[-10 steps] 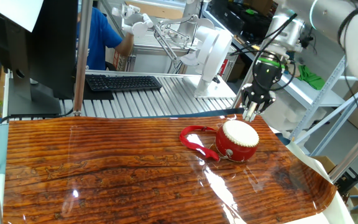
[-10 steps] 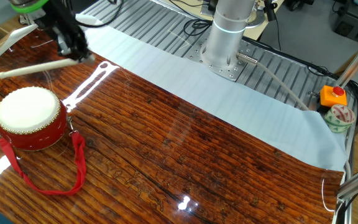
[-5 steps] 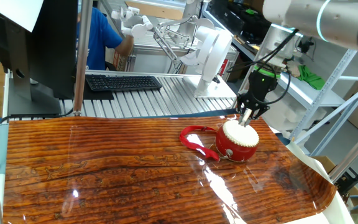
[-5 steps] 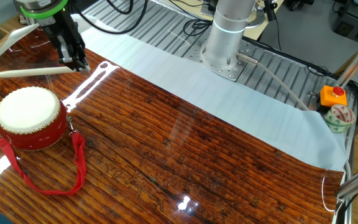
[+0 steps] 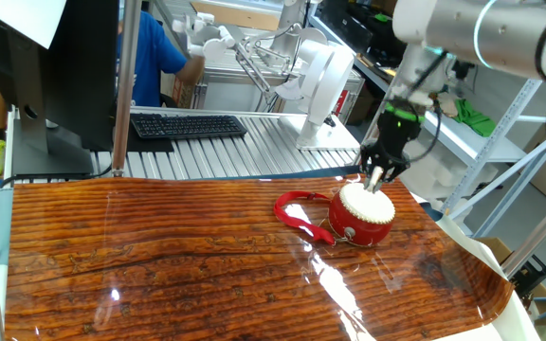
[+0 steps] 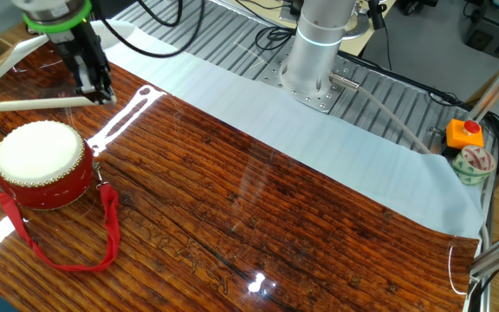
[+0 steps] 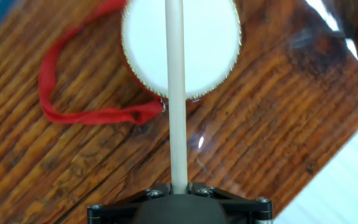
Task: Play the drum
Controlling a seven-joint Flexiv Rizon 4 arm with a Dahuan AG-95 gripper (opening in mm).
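1. The drum (image 6: 42,165) is the thing to look at. It sits on the shiny brown counter (image 6: 258,217) with its white top facing up, so a stick can hit it.
2. Its red ribbon (image 6: 68,234) lies loose on the counter beside the drum (nobody needs it for playing).
3. The pincer (image 6: 93,89) is just behind the drum and a little higher than its top. It is shut tight on one end of a long pale stick (image 6: 33,103).
4. The stick lies almost flat and reaches out over the drum. In the hand view the stick (image 7: 176,93) runs right across the middle of the white top, which I think is the best spot for a good sound.
5. In the one fixed view the stick tip looks very near the drum (image 5: 363,213), but I cannot tell if it touches.
6. Holding the stick by its end lets a small tilt of the hand swing the far end down.
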